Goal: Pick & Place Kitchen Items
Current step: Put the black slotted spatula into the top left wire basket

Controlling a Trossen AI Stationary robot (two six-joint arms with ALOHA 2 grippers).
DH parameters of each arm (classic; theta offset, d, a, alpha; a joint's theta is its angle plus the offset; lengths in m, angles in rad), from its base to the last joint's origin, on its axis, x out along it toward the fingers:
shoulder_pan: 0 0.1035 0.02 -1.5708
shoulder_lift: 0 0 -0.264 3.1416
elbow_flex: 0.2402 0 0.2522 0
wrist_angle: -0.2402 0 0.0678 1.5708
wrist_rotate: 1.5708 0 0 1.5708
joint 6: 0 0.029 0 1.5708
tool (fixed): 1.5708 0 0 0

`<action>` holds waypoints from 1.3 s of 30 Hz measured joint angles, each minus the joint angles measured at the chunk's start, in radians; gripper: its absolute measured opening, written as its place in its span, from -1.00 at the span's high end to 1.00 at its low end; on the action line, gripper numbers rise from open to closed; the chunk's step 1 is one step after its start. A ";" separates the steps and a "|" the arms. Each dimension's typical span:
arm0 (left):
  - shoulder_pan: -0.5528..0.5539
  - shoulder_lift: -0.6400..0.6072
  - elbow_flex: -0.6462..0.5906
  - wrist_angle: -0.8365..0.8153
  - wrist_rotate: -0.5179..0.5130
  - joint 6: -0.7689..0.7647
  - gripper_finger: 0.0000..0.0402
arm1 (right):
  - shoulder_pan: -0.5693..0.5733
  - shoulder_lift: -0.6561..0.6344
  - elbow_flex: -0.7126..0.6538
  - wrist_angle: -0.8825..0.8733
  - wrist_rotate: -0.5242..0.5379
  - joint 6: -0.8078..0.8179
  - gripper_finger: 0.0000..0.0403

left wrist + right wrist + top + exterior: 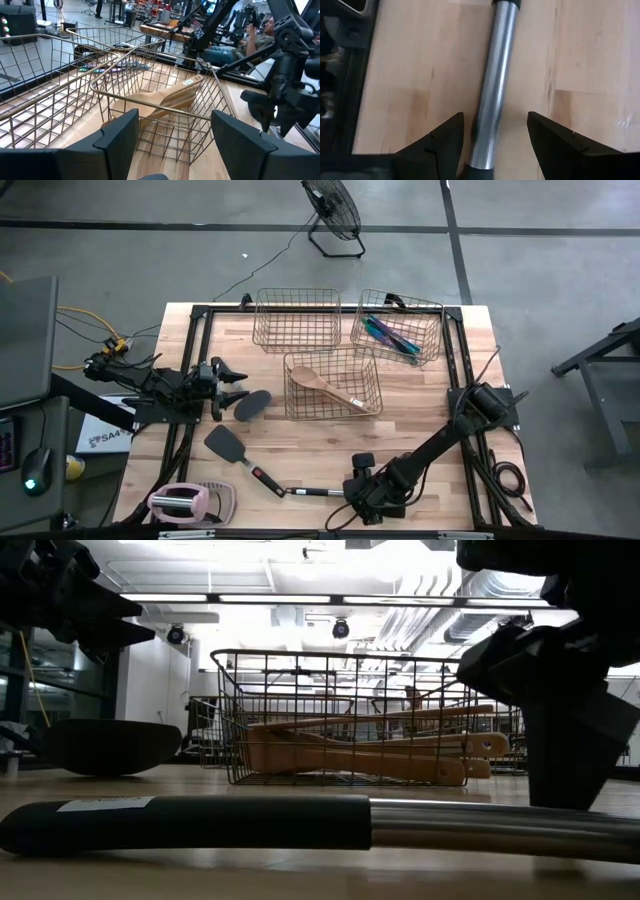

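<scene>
A long-handled utensil with a black grip (pixel 200 822) and a steel shaft (pixel 495 85) lies flat near the table's front edge. My right gripper (pixel 495 125) is open and points steeply down over it. One finger stands on each side of the shaft (pixel 325 492), apart from it. A black spatula (pixel 228 445) and a black spoon (pixel 252 405) lie on the table at the left. My left gripper (pixel 235 385) waits open and level beside the spoon's head. Wooden spoons (pixel 335 388) lie in the near copper basket (pixel 290 395). Iridescent pieces (pixel 392 335) lie in the far right basket (pixel 435 350).
A third copper basket (pixel 297 318) stands at the far middle. A pink-and-white gadget (pixel 185 502) sits at the front left corner. A black frame (pixel 455 360) runs along the table's edges. Bare wood lies between the baskets and the front edge.
</scene>
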 joint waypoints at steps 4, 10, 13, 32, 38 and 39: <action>0.000 0.000 0.000 0.000 0.000 0.000 -0.21 | 0.003 0.019 0.001 0.016 0.023 0.004 -0.04; 0.000 0.000 0.000 0.000 0.000 0.000 -0.21 | 0.005 0.030 0.002 0.020 0.046 0.007 -0.04; 0.000 0.000 0.000 0.000 0.000 0.000 -0.21 | 0.005 0.030 0.002 0.014 0.056 0.008 0.03; 0.000 0.000 0.000 0.000 0.000 0.000 -0.21 | 0.002 0.033 0.002 -0.010 0.084 0.079 0.67; 0.000 0.000 0.000 0.000 0.000 0.000 -0.21 | 0.002 0.017 0.000 -0.019 0.105 0.087 0.67; 0.000 0.000 0.000 0.000 0.000 0.000 -0.21 | 0.002 0.012 -0.001 -0.031 0.119 0.087 0.67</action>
